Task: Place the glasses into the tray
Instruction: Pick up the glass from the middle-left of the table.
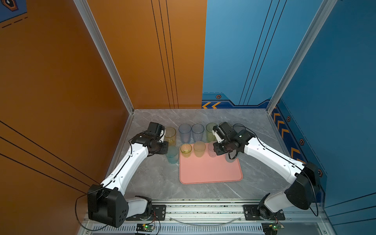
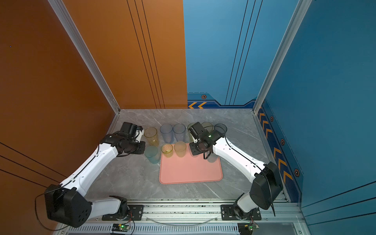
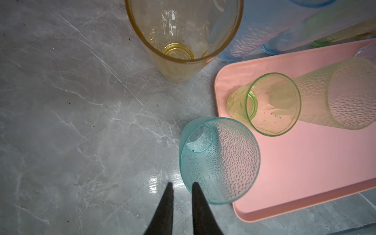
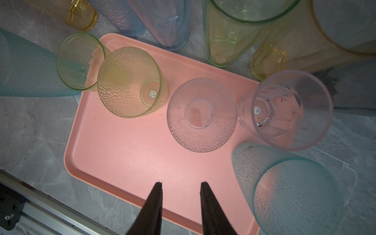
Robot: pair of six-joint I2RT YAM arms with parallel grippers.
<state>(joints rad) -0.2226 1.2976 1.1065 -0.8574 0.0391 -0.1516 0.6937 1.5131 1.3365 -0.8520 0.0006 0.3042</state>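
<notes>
The salmon-pink tray [image 1: 210, 168] lies mid-table. Along its far edge stand a short green glass [image 1: 186, 150], a dimpled yellow glass [image 1: 199, 149] and a dimpled clear glass [image 4: 201, 115], with a smooth clear glass [image 4: 291, 109] at the corner. A teal glass [image 3: 218, 160] stands on the table just left of the tray. My left gripper [image 3: 182, 186] hangs over its rim, jaws a narrow gap apart, one finger over the inside and one outside. Over the tray's bare part my right gripper [image 4: 181, 183] is open and holds nothing.
Tall glasses stand in a row behind the tray: yellow [image 1: 170, 136], two blue [image 1: 184, 133], green [image 1: 211, 132], grey [image 1: 239, 127]. Another teal glass [image 4: 295, 195] stands at the tray's right edge. Orange and blue walls close in the table.
</notes>
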